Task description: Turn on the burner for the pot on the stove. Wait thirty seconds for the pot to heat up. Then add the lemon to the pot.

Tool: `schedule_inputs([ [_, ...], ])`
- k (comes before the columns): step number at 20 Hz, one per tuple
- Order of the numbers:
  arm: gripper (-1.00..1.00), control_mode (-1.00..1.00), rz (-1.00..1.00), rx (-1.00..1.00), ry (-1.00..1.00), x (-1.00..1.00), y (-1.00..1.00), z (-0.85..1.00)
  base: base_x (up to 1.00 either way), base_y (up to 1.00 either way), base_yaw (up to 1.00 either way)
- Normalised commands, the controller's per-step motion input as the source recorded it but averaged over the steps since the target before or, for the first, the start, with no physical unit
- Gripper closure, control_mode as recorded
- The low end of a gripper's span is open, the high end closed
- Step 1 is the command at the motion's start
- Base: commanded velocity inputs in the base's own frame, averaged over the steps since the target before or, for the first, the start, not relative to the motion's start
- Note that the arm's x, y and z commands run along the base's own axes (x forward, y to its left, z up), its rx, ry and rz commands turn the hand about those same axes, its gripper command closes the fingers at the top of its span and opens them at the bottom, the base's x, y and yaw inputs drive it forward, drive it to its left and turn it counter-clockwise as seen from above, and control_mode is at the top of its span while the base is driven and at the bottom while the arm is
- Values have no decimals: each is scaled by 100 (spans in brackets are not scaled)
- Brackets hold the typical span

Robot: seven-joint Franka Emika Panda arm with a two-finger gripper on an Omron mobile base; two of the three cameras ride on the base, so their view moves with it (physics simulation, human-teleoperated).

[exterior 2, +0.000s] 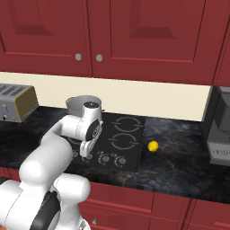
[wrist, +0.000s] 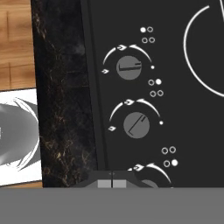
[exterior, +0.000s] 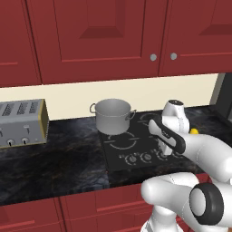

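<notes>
Four knobs run along the front edge of the stove (exterior 2: 121,134), and we hang right over that row with the gripper (wrist: 112,183) pointing straight down at the black glass. In the hand view two knobs lie ahead of the fingertips, the nearer knob (wrist: 136,125) and the farther knob (wrist: 129,68), with a third knob (wrist: 148,183) half hidden just beside the tips. That is the relation we judge the next move turns on: the row stretches away along the hand's line of sight. The tips sit pressed together, nothing between them, so the hand is clenched and empty.

The pot (exterior: 113,115) stands on the rear burner at the left side of the cooktop, beyond the arm. The lemon (exterior 2: 153,146) rests on the dark counter (exterior 2: 179,152) just right of the stove, apart from the gripper. Which knob feeds the pot's burner we cannot yet tell for sure.
</notes>
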Motion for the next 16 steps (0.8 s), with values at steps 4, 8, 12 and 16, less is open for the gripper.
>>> schedule_inputs([
  [4,100,-100,0,0,0,0,0,0,0,0,0],
  [8,100,-100,0,0,0,0,0,0,0,0,0],
  [12,100,-100,0,0,0,0,0,0,0,0,0],
  [16,100,-100,0,0,0,0,0,0,0,0,0],
])
